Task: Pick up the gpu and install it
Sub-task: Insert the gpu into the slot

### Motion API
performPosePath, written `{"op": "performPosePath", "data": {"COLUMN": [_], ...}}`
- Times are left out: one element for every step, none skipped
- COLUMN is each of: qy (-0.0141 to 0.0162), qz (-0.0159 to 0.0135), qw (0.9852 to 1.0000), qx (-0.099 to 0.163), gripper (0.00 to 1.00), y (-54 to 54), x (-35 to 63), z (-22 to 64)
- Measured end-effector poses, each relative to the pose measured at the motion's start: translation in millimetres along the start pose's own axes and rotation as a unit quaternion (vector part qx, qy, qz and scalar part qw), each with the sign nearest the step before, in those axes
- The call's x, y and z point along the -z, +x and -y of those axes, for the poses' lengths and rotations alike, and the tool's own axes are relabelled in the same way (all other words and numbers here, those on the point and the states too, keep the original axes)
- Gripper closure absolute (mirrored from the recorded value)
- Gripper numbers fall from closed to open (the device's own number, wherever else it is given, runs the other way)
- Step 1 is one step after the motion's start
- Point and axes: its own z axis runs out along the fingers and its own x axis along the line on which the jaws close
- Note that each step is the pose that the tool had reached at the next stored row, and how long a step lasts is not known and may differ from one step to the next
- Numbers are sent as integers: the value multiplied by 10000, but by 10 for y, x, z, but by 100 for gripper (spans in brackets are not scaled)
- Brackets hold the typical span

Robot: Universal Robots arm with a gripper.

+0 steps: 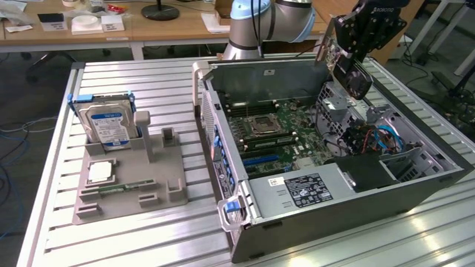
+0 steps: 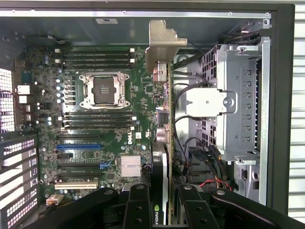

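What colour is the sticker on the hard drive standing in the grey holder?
Blue and white. The sticker shows best in the exterior view.

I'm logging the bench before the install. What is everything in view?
gpu: one, dark with grey bracket, held above the case
computer case: one, dark grey, side open, on the table
motherboard: one, green, inside the case
hard drive: one, silver with blue-white label, upright in the fixture
memory stick: one, green, flat on the fixture
fixture: one, grey, exterior view's left of the case
table: one, silver slatted, under case and fixture
arm: one, pale blue-grey, behind the case
gripper: one, black, shut on the gpu
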Motion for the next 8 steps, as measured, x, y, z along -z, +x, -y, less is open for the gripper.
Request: {"op": "performPosePath", "data": {"qy": [0, 0, 0, 3, 7, 16, 25, 30], "qz": [0, 0, -1, -2, -3, -5, -6, -7], "qw": [10000, 10000, 10000, 10000, 9999, 9999, 9998, 9997], "qx": [0, 5, 31, 67, 112, 156, 199, 249], "gripper": [73, 73, 73, 73, 73, 73, 73, 73], "y": [0, 0, 0, 0, 0, 1, 0, 0], "x": [0, -1, -1, -2, -3, -3, -2, -4], "z": [0, 0, 0, 0, 0, 0, 0, 0]}}
